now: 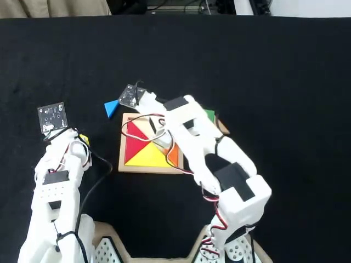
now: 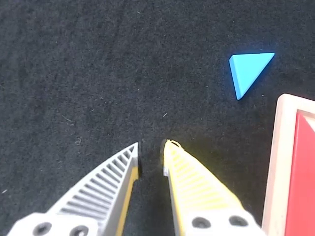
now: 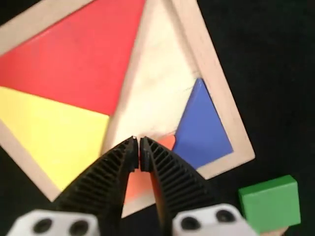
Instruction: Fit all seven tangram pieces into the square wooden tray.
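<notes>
The high camera is looking steeply down on the whole desk (image 1: 274, 66) from the arms' side, taking in both arms. The left wrist camera is peering low past the left tool (image 2: 151, 145) across the cloth, catching the wooden tray (image 2: 279, 162) at its rim. The right wrist camera is hanging nearer over that tray, just behind the right tool (image 3: 138, 142). All three are sharing the tray.
</notes>
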`<state>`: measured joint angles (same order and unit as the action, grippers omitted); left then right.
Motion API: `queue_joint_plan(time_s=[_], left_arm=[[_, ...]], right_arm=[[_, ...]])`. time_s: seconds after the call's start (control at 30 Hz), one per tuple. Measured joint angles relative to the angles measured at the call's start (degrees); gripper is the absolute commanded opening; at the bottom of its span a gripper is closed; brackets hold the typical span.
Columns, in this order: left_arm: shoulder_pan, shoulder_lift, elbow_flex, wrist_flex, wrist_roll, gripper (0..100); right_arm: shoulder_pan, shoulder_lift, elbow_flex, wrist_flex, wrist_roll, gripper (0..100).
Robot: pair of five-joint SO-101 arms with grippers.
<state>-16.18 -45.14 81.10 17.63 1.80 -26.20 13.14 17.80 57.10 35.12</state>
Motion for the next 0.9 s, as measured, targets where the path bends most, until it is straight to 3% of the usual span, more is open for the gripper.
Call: queue_joint_plan(time_s=[0.27, 0.6, 0.8, 0.9], left_arm=[[0.00, 0.00, 0.00, 0.00, 0.00, 10], [0.00, 0.00, 0.00, 0.00, 0.00, 10], [0.00, 0.00, 0.00, 0.00, 0.00, 10], [0.00, 0.00, 0.00, 0.00, 0.00, 10]], right_arm=[[0.97, -10.99, 3.25, 0.44, 0.09, 1.1], [16.18, -22.33, 18.99, -12.22, 0.00, 1.8], [24.62, -22.42, 19.25, -9.85, -2.37, 23.0], [25.32, -21.10, 19.25, -9.49, -3.60, 23.9]])
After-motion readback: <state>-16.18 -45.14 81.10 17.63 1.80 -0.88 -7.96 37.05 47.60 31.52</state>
